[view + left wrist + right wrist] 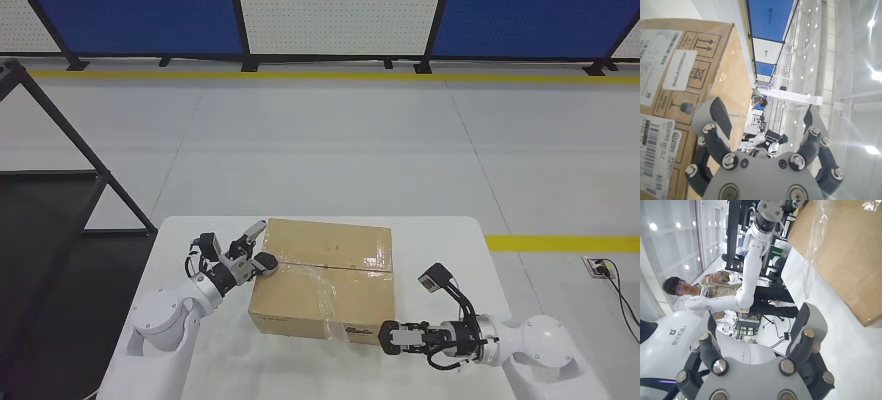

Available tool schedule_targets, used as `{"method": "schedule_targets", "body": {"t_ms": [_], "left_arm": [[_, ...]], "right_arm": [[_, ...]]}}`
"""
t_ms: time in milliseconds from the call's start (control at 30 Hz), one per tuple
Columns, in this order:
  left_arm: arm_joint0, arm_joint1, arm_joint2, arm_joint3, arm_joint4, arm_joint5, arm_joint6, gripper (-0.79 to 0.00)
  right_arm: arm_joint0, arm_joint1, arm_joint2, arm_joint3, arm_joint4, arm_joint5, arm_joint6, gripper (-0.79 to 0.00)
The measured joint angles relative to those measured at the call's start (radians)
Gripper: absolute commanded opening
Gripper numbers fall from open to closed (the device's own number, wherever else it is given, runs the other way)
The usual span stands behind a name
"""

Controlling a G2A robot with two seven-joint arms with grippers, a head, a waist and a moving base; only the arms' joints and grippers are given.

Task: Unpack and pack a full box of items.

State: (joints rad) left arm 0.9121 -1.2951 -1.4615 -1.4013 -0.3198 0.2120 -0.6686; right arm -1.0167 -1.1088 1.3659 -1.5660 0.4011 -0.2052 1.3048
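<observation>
Your cardboard box sits in the middle of the white table, its 2 top flaps shut and meeting along a seam that runs the length of the lid. A loose strip of clear tape hangs wrinkled from the seam down the side facing the robot. You can see printed handling marks and white barcode labels on the end of the box nearest the left arm. The left gripper is at that end, up by the top edge, with its jaws spread wide and nothing between them; 1 finger pad lies right against the cardboard corner, though you cannot tell whether it touches. The right gripper is well above the table just beside the box's near right corner, apart from it, jaws also spread and empty
</observation>
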Motion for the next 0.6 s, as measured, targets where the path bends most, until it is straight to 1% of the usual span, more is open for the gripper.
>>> {"method": "schedule_targets", "body": {"t_ms": [200, 467, 600], "left_arm": [[0.000, 0.002, 0.004, 0.001, 0.002, -0.002, -0.007, 0.000], [0.000, 0.002, 0.003, 0.001, 0.002, -0.002, -0.007, 0.000], [0.000, 0.002, 0.003, 0.001, 0.002, -0.002, -0.007, 0.000]], "right_arm": [[-0.002, 0.000, -0.001, -0.001, -0.002, -0.001, -0.005, 0.000], [-0.077, 0.012, -0.026, -0.019, -0.099, -0.028, 0.007, 0.000], [-0.112, 0.014, -0.051, -0.038, -0.141, -0.040, -0.024, 0.000]]}}
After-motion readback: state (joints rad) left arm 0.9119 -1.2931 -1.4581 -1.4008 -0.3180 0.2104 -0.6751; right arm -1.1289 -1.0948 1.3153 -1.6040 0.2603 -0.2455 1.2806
